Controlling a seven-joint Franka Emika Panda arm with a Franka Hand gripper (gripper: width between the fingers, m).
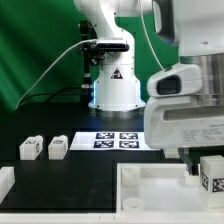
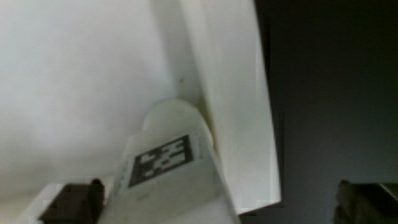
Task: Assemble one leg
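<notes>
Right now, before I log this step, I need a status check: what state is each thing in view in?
Gripper: open, fingers wide apart, gripping nothing.
Leg by the gripper: loose, against the tray's raised rim, not gripped.
Leftmost leg: loose on the table.
Second leg: loose beside it, not touching.
Tray: lying flat.
Marker board: lying flat.

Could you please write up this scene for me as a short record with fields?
gripper: open, fingers wide apart
leg: between the fingers, against the tray's raised rim, tag showing, not clamped
tray: white, in front at the exterior view's right
other legs: two, side by side on the black table, exterior view's left
marker board: flat on the table, between the other legs and the gripper
</notes>
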